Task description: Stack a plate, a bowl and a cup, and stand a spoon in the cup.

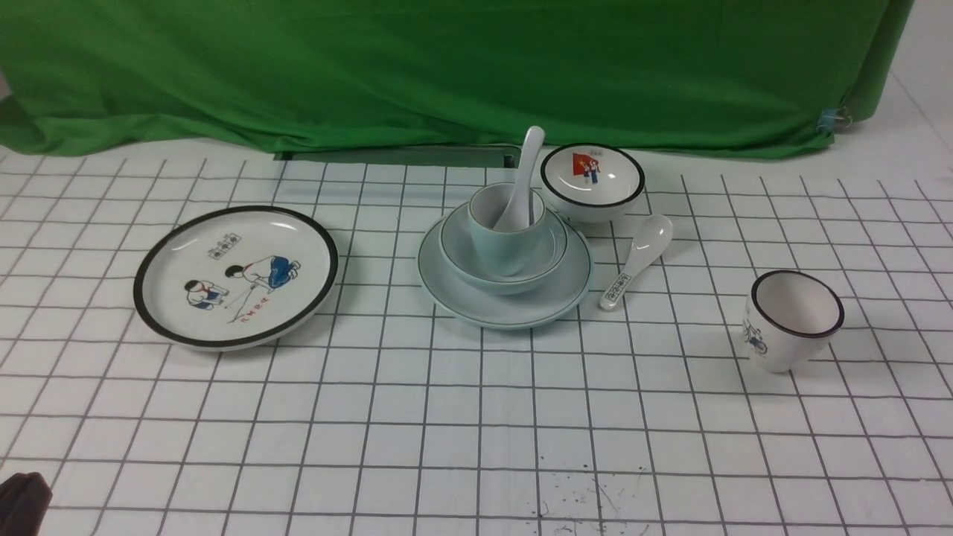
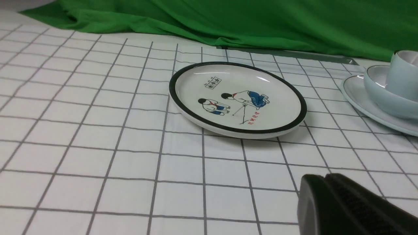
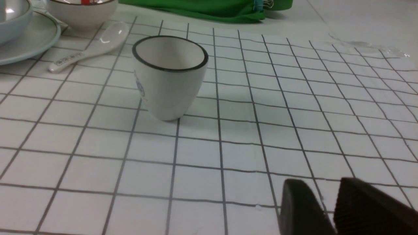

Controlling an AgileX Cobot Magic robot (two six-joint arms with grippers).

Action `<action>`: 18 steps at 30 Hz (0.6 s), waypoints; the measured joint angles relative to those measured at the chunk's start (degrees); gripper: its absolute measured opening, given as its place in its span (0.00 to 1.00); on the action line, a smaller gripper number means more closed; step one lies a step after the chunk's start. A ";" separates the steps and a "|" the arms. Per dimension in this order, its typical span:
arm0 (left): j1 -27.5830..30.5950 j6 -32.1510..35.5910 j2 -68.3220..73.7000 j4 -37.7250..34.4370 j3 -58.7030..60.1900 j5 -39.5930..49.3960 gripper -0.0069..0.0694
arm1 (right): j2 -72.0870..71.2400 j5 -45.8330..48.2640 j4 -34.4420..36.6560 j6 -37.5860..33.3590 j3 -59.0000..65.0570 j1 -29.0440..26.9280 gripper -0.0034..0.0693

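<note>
The pale plate (image 1: 514,307) lies at the table's middle with the pale bowl (image 1: 506,281) on it. The pale cup (image 1: 500,249) stands in the bowl. The plain white spoon (image 1: 527,167) stands in the cup, handle leaning up and back. The stack's edge shows in the left wrist view: plate (image 2: 359,98), bowl (image 2: 382,94), cup (image 2: 403,75). My left gripper (image 2: 325,178) is shut and empty, low at the near left (image 1: 22,502), far from the stack. My right gripper (image 3: 321,184) is slightly open and empty, near the black-rimmed cup; it is out of the front view.
A black-rimmed cartoon plate (image 1: 236,275) lies left of the stack. A flag bowl (image 1: 593,181) stands behind it to the right, a printed spoon (image 1: 639,257) lies beside it, and a black-rimmed cup (image 1: 793,318) stands at the right. Green cloth (image 1: 447,67) hangs at the back.
</note>
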 joint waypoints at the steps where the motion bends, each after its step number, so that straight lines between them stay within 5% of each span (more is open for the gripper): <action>1: 0.08 1.00 0.00 0.00 0.00 0.00 0.05 | 0.00 0.00 0.00 0.00 0.00 0.00 0.34; 18: 0.08 2.99 0.00 3.07 0.00 0.17 0.05 | 0.00 0.00 0.05 0.00 0.00 0.00 0.38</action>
